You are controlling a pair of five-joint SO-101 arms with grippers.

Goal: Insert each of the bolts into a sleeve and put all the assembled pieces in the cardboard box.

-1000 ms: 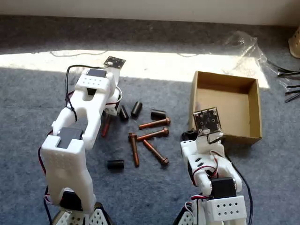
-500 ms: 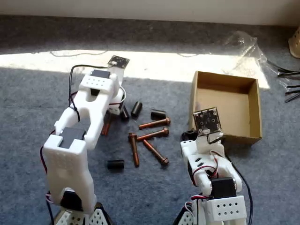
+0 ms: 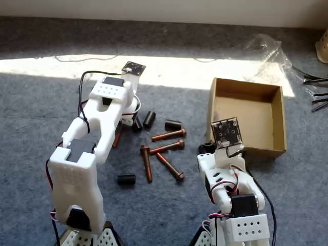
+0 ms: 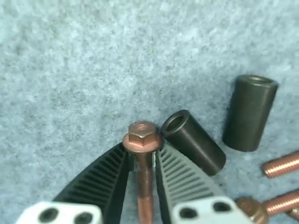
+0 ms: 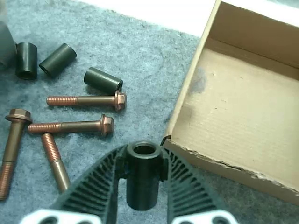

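Note:
My left gripper is shut on a copper bolt, hex head out past the fingertips, low over the grey carpet. Two black sleeves lie just beside it. In the high view this arm stands left of the pile, the held bolt under it. My right gripper is shut on a black sleeve, bore facing outward, just outside the near left corner of the cardboard box. Several loose bolts and sleeves lie between the arms.
One sleeve lies apart, nearer the arm bases. A crumpled clear plastic bag sits behind the box and dark cables run along the right edge. A sunlit strip of carpet crosses the back.
The left arm has shifted a little to the right with the bolt in its gripper, closer to the two sleeves. The right arm has kept still.

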